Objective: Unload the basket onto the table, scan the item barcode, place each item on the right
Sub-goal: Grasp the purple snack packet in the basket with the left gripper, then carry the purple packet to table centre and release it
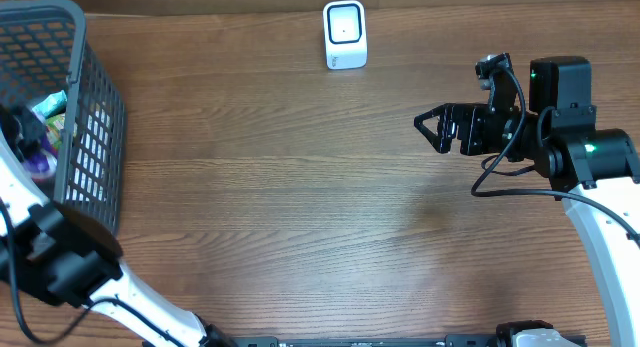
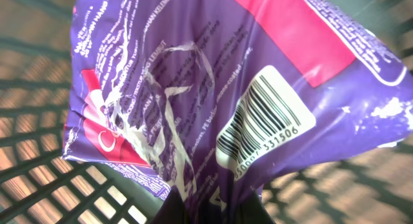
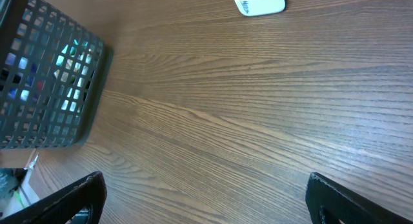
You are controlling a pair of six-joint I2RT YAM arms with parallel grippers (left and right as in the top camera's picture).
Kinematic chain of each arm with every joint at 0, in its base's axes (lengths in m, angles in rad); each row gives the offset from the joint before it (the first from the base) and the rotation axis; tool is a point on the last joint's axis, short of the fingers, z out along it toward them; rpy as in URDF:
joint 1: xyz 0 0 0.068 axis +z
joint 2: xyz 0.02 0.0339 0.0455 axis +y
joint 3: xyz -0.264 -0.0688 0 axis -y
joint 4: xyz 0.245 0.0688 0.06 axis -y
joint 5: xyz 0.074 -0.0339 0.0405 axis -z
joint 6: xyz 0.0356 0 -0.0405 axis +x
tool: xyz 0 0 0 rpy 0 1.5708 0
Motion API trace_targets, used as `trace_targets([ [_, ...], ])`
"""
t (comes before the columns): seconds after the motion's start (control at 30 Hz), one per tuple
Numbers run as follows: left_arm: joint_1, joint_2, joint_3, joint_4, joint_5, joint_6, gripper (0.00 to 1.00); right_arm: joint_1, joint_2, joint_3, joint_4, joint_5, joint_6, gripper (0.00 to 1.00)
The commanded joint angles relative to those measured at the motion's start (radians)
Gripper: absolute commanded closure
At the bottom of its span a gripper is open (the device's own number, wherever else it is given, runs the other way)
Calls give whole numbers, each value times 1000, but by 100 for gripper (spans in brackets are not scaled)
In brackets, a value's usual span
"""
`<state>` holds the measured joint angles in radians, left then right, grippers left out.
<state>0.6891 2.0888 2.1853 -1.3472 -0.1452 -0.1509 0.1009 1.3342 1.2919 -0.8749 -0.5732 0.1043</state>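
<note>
**Packet gripped in the basket, scan to come**

Left gripper [image 2: 214,201]: jaws closed right down on one edge of a purple packet [image 2: 193,75], inside the grey basket [image 1: 95,107] at the left end of the table [image 1: 300,217]. Barcode [image 2: 266,124] plain on the packet's white label, turned towards the wrist camera, with creased film beside it. Right gripper [image 1: 432,128]: jaws spread wide with nothing between them, hanging over bare wood at the right. White scanner [image 1: 345,34] upright at the far edge, near the middle, well apart from both arms and from the basket.

Step in hand, by the look of it: the pick, with the grip on and the lift under way. This move calls for a straight lift clear of the basket wall. Then a carry to the right and towards the far edge. Last, a turn of the wrist to bring the label square to the scanner's face. Some risk of a slip, with thin film pinched at one edge only.
</note>
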Motion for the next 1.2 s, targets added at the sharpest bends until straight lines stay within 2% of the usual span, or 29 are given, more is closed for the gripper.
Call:
trace_targets([
  [0.0,-34,-215,88,29,44,-91,96,8,-2,21,4,-13,0,1],
  [0.1,-70,-327,91,93,93,-109,96,8,-2,21,5,-13,0,1],
  [0.23,-159,-450,91,140,90,-112,96,8,-2,21,3,-13,0,1],
  [0.43,-451,-496,63,74,143,-98,96,8,-2,21,10,-12,0,5],
  [0.63,-760,-436,-198,72,135,-128,96,8,-2,21,16,-12,0,6],
  [0.77,-902,-385,-466,215,165,-268,96,8,-2,21,16,-12,0,6],
  [0.93,-1084,-275,-753,506,285,-474,96,8,-2,21,19,-12,0,6],
  [1.07,-1199,-181,-801,612,285,-675,96,8,-2,21,16,-12,0,6],
  [1.17,-1253,-145,-801,642,285,-779,96,8,-2,21,16,-12,0,6],
])
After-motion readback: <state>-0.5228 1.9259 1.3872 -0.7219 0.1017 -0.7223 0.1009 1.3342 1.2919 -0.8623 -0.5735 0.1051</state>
